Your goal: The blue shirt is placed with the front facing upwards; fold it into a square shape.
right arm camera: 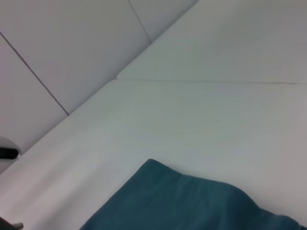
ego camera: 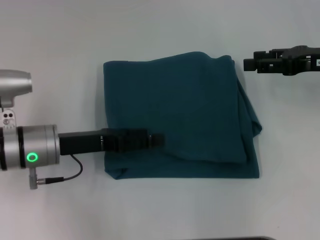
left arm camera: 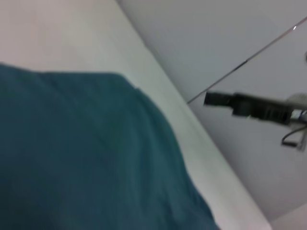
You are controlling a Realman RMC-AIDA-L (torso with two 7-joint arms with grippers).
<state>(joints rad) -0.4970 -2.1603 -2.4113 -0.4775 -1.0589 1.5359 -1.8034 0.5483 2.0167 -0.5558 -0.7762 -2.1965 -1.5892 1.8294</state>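
The blue shirt (ego camera: 180, 115) is seen folded into a near-square bundle at the middle of the white table (ego camera: 160, 215), its slightly longer axis running left to right in the head view. Only plain teal cloth is shown; no lettering is visible. The left edge is straight and clean, the far edge rises a little toward the right, and along the right side the layers are offset, so that a lower layer sticks out as a ragged corner. A folded top layer ends just short of the near edge.

The left gripper (ego camera: 159, 139) is held over the near-left part of the shirt, pointing rightward. Its jaws are fully open, though whether cloth is held cannot be told. The right gripper (ego camera: 248, 64) is parked above bare table just beyond the far-right corner, apart from the cloth; its opening cannot be told.

Open table is left on every side of the bundle.
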